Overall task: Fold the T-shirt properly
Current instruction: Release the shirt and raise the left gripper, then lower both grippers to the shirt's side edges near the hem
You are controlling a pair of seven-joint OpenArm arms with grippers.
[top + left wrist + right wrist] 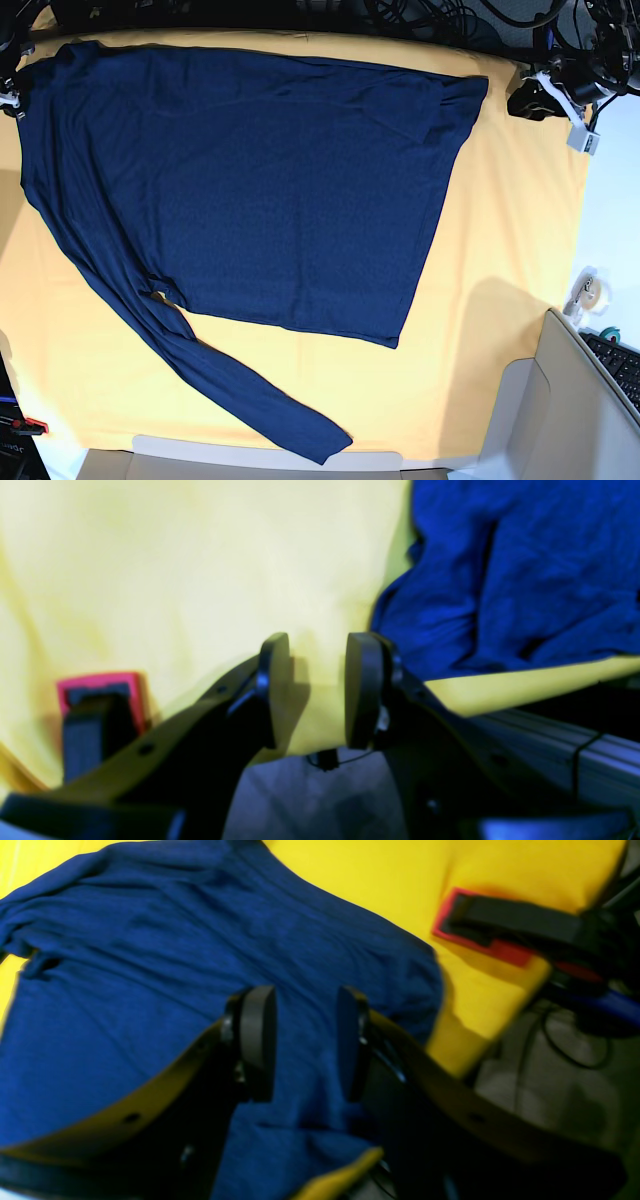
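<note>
1. The T-shirt (260, 190), dark navy with long sleeves, lies spread flat on the surface, which is covered by a yellow table cloth (500, 290).
2. In the base view the body of the garment fills the upper left and centre of the cloth. Its upper edge runs along the far edge of the surface.
3. One sleeve (220, 375) lies extended diagonally from the left side of the body toward the near edge, resting flat on the cloth.
4. The opposite corner of the garment reaches the far right of the cloth, near the left arm's mount.
5. Left pincer (317, 690): jaws stand apart with nothing between them. It hangs over bare yellow cloth at the edge of the surface, with rumpled fabric of the T-shirt (525, 575) just beside it on the right of that view.
6. Right pincer (306, 1042): jaws stand apart, positioned over the blue fabric (150, 990). No cloth is pinched between the pads; the tips are well clear of the fabric.
7. A red-and-black clamp (500, 930) grips the table cloth at the edge near the right pincer.
8. A similar clamp (100, 715) shows in the left wrist view.
9. A tape roll (590, 290) sits off the right side of the cloth.
</note>
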